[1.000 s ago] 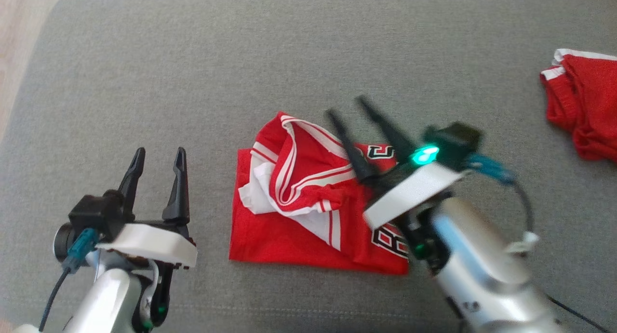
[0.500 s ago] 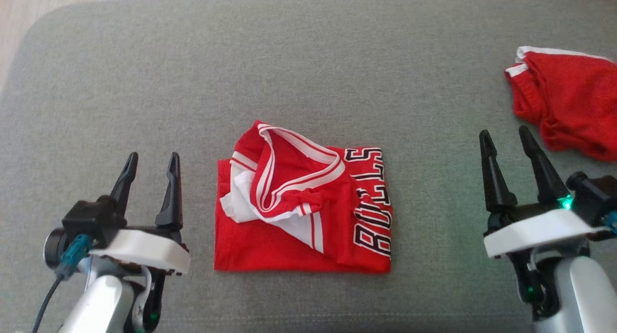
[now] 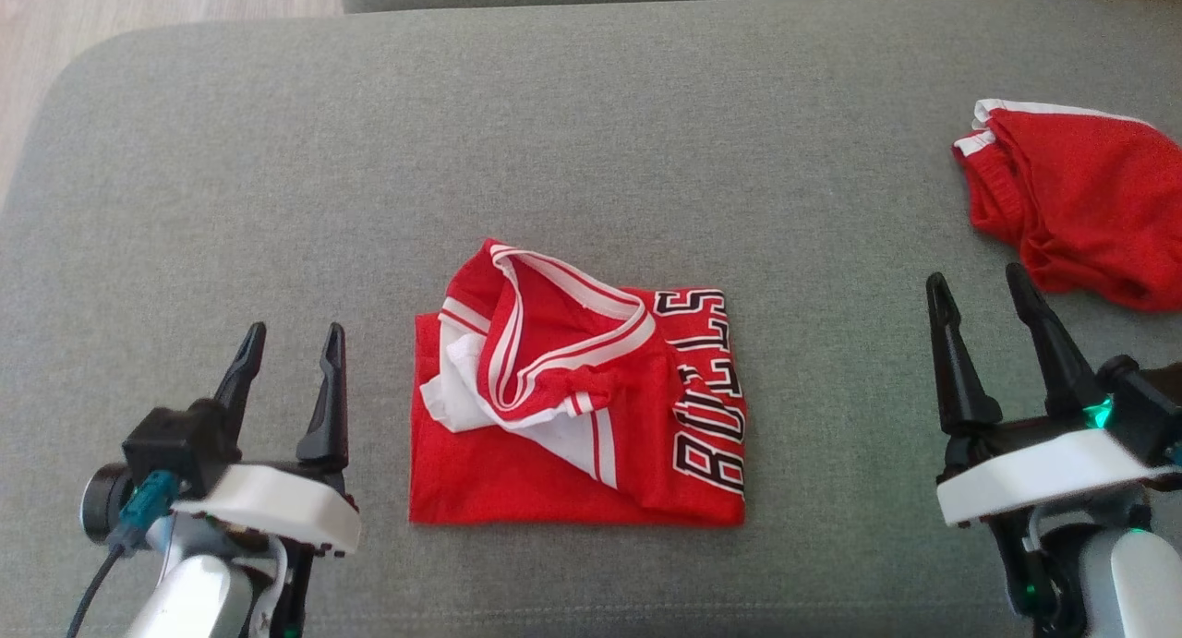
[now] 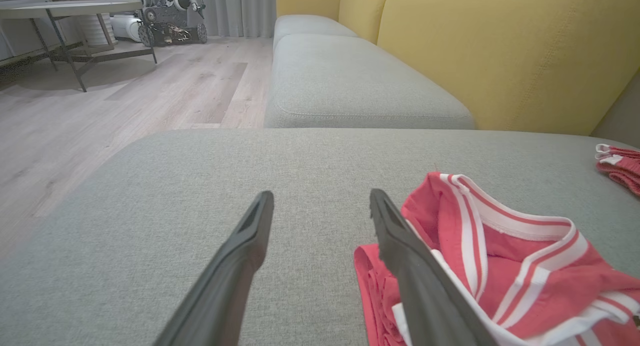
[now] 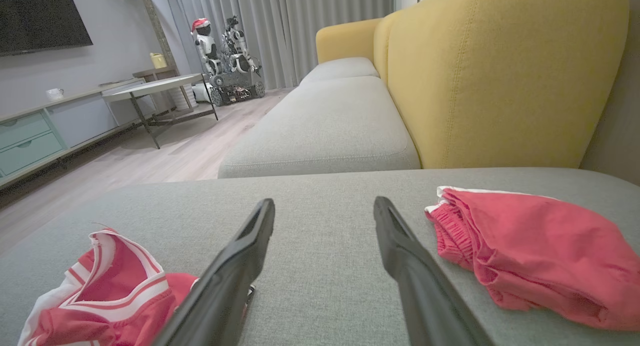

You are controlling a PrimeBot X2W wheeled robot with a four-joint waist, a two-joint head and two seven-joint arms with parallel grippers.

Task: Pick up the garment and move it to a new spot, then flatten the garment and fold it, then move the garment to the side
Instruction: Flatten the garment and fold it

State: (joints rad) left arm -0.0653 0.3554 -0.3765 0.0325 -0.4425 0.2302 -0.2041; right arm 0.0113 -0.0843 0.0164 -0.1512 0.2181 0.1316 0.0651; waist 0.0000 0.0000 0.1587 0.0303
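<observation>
The red-and-white fabric jersey (image 3: 577,398) lies, seemingly folded, centred on the grey sofa cushion (image 3: 591,139). Both arms' jaws stand open and empty. Moving it aside is left.

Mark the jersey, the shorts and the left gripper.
jersey (image 3: 517,476): head view, plain red lower panel.
shorts (image 3: 1080,195): head view, middle of the fabric.
left gripper (image 3: 294,335): head view, midway between its fingertips.

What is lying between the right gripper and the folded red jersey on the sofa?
Nothing lies there. In the head view, the stretch between the right gripper and the jersey is bare grey cushion.
</observation>
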